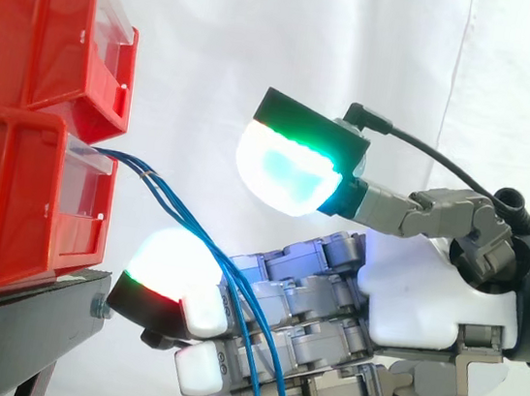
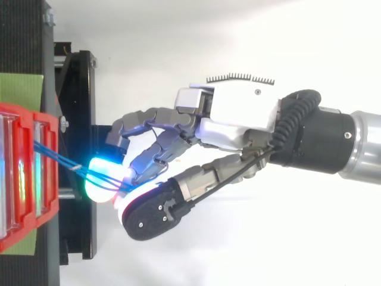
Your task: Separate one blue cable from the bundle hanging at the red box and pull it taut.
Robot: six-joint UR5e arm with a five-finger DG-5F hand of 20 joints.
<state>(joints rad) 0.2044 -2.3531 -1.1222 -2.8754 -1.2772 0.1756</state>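
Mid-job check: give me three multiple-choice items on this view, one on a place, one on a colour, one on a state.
1. The blue cables leave: A the upper bin; B the lower red bin; C the stand.
2. The raised thumb pad glows: A magenta; B yellow; C green and cyan.
3. The cables: A run taut; B sag across the hand; C lie coiled.
Answers: B, they exit its front; C, its glow in the side view; B, they curve downward.
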